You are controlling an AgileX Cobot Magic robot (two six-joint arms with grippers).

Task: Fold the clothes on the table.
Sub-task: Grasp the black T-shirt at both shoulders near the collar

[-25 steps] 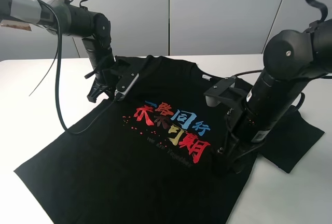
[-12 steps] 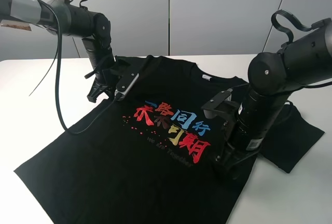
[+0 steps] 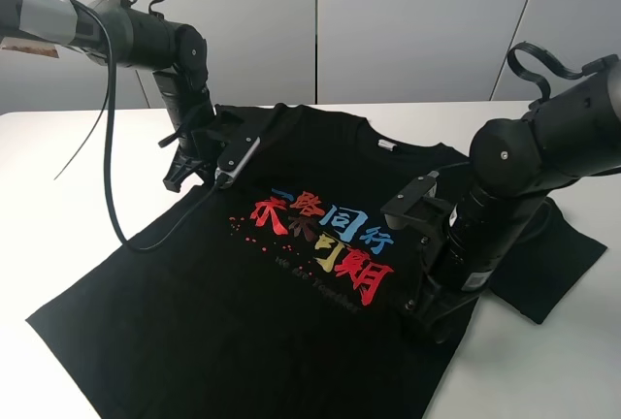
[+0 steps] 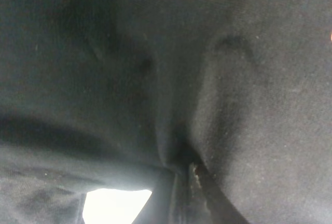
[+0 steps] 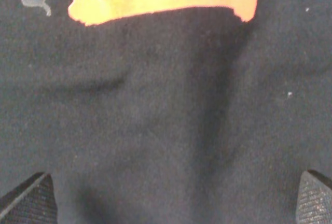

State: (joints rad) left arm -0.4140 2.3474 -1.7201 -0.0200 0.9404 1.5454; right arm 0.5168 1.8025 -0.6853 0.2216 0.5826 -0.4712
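The clothes (image 3: 291, 322), a black T-shirt with red, blue and yellow characters (image 3: 325, 235), lie chest up on the white table (image 3: 58, 215). My left gripper (image 3: 180, 178) is at the shirt's left shoulder edge, shut on a pinch of the cloth; in the left wrist view black fabric (image 4: 238, 99) bunches into the fingers (image 4: 196, 185). My right gripper (image 3: 427, 314) hovers low over the shirt's right side, just below the print. It is open: the right wrist view shows its fingertips (image 5: 26, 203) wide apart over flat cloth (image 5: 171, 130).
The shirt's right sleeve (image 3: 558, 264) lies spread on the table behind the right arm. A black cable (image 3: 109, 162) hangs from the left arm and trails onto the shirt. Grey wall panels (image 3: 408, 21) stand behind the table.
The right arm has bent lower and drawn in over the shirt's right side, its gripper still open. The left arm and the shirt have not moved.
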